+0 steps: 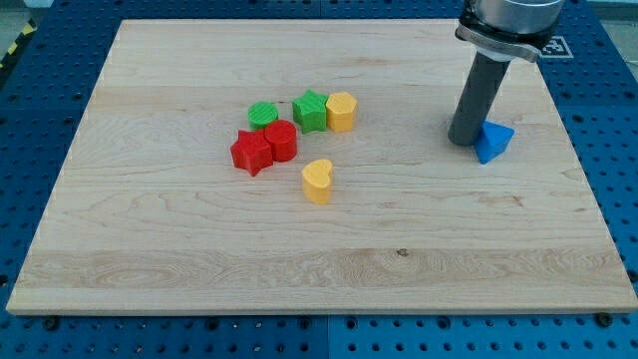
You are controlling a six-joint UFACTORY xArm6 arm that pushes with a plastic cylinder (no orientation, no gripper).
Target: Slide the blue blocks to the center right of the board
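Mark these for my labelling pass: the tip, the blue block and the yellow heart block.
my tip (pixel 465 141), camera view, the rod's lower end, touching the blue block's left side.
blue block (pixel 494 142), camera view, its top face.
yellow heart block (pixel 317 177), camera view, its top face.

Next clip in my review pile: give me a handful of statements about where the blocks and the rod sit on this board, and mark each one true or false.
1. My tip sits just to the view's left of the blue block. True.
2. The blue block lies in the cluster at the board's middle. False: it sits alone towards the view's right.
3. The yellow heart lies apart from the other blocks, below the cluster. True.
4. The two red blocks are far apart. False: the red star and the other red block touch.
5. The green star sits beside a yellow block. True.
6. Two blue blocks are visible. False: only one shows.
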